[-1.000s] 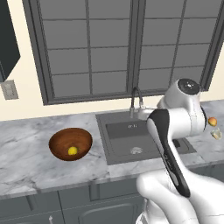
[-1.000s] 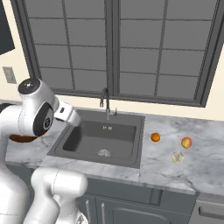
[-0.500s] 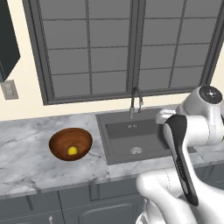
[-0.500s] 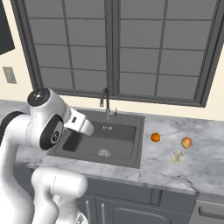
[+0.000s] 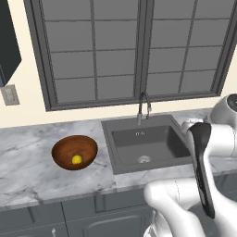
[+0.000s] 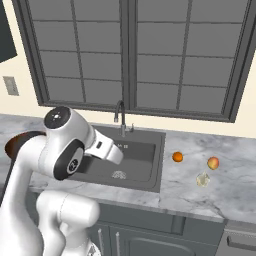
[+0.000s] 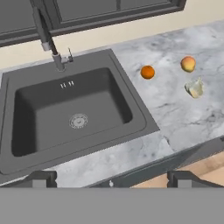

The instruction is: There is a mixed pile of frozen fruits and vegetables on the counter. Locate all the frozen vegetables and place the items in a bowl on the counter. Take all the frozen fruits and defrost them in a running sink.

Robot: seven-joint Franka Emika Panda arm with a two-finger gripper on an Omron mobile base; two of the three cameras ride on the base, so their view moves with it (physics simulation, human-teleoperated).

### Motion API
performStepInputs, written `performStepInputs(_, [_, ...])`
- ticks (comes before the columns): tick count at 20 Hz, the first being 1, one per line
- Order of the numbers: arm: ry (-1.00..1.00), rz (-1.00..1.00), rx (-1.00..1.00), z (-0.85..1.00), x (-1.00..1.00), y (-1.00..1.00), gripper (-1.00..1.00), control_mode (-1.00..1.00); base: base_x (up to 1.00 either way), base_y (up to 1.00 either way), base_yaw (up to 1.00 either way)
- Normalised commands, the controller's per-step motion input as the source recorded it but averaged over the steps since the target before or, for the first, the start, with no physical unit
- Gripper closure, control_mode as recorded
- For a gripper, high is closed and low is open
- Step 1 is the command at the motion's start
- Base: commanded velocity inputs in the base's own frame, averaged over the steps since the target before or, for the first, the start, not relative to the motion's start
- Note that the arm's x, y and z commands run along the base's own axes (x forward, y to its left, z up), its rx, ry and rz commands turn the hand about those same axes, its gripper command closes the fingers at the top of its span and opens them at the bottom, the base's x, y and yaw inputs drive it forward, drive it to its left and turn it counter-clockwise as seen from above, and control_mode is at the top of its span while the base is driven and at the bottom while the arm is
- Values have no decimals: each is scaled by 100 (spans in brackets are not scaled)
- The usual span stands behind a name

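Note:
The brown wooden bowl [image 5: 74, 151] stands on the marble counter [image 5: 28, 173] left of the sink [image 5: 148, 143], with the small yellow piece [image 5: 77, 159] inside it. Right of the sink lie the orange ball [image 7: 147, 71], the orange-red peach-like ball [image 7: 188, 64] and the whitish lump [image 7: 194, 88], all three also in the right base view: orange ball [image 6: 177, 157], peach-like ball [image 6: 213, 163], whitish lump [image 6: 202, 179]. My gripper [image 7: 111, 179] hangs open and empty above the sink's [image 7: 65, 113] front rim, looking down at it.
A thin dark faucet [image 7: 48, 35] rises at the back of the basin; no water shows near the pale drain [image 7: 78, 120]. A large window runs behind the counter. My arm hides most of the bowl [image 6: 15, 142] in the right base view.
My arm has swung rightwards from the bowl side to above the sink. The bowl, the yellow piece and the pieces on the counter have not moved.

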Motion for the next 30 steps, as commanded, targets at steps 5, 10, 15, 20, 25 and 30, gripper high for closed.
performStepInputs(5, [0, -6, -8, 2, -1, -44, -100, -100, 0, 0, 0])
performStepInputs(10, [5, -7, -1, 0, 0, -54, -100, -100, 0, 0, 0])
performStepInputs(15, [11, -3, 1, 5, 0, -56, -100, -100, 0, 0, 0])
performStepInputs(20, [15, -1, 2, 2, 0, -47, -100, -100, 0, 0, 0])
performStepInputs(25, [1, 0, 0, 0, 0, -21, -100, -100, 0, 0, 0])
performStepInputs(30, [-2, 0, 0, 0, 0, -22, -100, -100, 0, 0, 0])
